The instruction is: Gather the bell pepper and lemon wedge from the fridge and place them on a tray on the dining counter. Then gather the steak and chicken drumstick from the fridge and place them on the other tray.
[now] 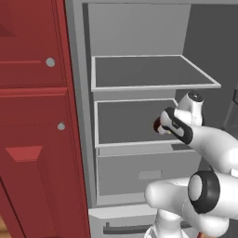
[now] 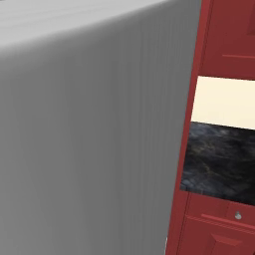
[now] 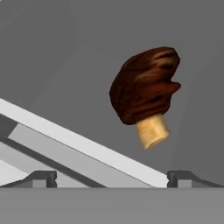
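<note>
1. The robot's two-finger gripper (image 3: 112,178) points into an open grey fridge; its two small dark fingertips (image 3: 41,178) stand wide apart with nothing between them.
2. Ahead of the parted fingers, in the hand view, lies a dark brown chicken drumstick with a pale tan bone end (image 3: 145,94). The meaty end is further from the fingers, and the bone stub points back toward them. No finger touches it.
3. The drumstick lies on the dark grey floor of the fridge's lower shelf (image 1: 130,122), behind the shelf's white front rim, which crosses the hand view on a slant.
4. In the left base view the white arm with dark joints (image 1: 204,153) reaches from the lower right up to that lower shelf, its hand at the shelf's right front part. A small patch of reddish brown shows just beside the hand, on the shelf; it is the drumstick.
5. Above the lower shelf is a second dark grey shelf with a white rim (image 1: 153,70).
6. Below the lower shelf is a pale grey drawer front (image 1: 148,173).
7. To the left of the fridge stand dark red cabinet doors with small round silver knobs (image 1: 32,116).
8. In the right base view a broad flat grey surface (image 2: 89,134) stands close to the camera, with red cabinetry (image 2: 219,219), a cream band and a dark mottled band beside it on the right.
</note>
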